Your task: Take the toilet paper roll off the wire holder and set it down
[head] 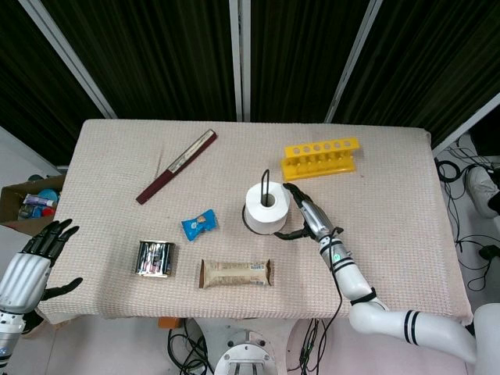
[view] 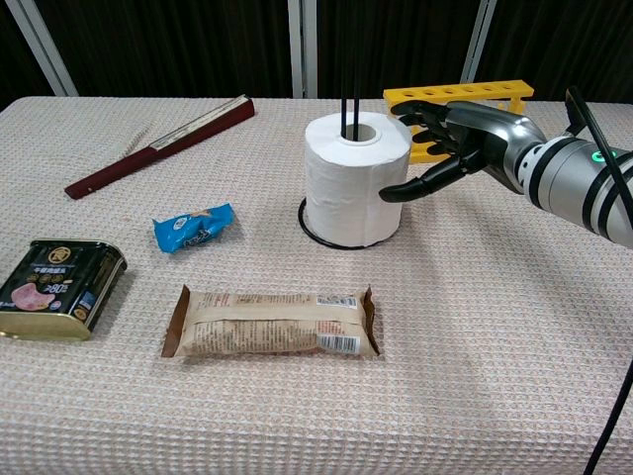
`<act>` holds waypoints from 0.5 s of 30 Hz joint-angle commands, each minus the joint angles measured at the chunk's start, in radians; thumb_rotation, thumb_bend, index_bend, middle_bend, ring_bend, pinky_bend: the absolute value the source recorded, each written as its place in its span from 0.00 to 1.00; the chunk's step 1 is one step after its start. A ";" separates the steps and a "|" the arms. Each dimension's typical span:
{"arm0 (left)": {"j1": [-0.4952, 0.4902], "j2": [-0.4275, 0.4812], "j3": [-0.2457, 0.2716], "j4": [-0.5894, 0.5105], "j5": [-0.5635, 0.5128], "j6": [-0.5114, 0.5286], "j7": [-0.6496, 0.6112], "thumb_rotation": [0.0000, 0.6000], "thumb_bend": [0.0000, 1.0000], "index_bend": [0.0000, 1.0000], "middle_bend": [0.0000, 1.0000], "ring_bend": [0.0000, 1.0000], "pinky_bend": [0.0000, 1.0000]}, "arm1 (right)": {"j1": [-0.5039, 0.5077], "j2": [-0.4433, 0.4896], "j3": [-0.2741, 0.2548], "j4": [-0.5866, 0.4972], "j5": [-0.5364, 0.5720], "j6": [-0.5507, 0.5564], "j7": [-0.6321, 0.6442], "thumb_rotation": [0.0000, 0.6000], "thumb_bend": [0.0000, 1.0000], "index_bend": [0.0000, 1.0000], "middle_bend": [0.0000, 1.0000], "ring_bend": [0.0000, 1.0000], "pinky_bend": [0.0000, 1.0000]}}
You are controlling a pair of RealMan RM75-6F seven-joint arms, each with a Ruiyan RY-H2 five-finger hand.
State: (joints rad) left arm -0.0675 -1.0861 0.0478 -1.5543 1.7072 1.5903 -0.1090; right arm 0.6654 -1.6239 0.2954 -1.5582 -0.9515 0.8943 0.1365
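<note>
1. One toilet paper roll [view: 355,180] stood upright on wire holder [view: 345,116], mid-table.
2. Right hand [view: 457,142] beside roll, fingers spread, thumb touching its side, not gripping.
3. Left hand [head: 45,251] spread, holding nothing, at table's left edge.

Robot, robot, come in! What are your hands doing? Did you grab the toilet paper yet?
Right hand open beside white toilet paper roll, not gripping. Roll on black wire holder. Left hand open, off table edge.

white roll [view: 354,183], yellow rack [view: 465,99] (blue wrapper [view: 194,227])
</note>
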 commanded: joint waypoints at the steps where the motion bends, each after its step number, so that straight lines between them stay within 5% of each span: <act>1: 0.000 0.001 -0.001 0.000 -0.001 0.000 -0.002 1.00 0.11 0.11 0.06 0.06 0.22 | 0.004 -0.012 0.003 0.013 0.003 0.003 -0.001 1.00 0.00 0.00 0.00 0.00 0.00; 15: 0.003 0.004 -0.001 0.002 -0.002 0.006 -0.011 1.00 0.11 0.11 0.06 0.06 0.22 | 0.026 -0.070 0.022 0.060 0.024 -0.003 -0.011 1.00 0.00 0.00 0.00 0.00 0.00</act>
State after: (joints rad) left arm -0.0649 -1.0822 0.0469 -1.5528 1.7052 1.5967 -0.1200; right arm 0.6888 -1.6908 0.3145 -1.5007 -0.9302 0.8940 0.1242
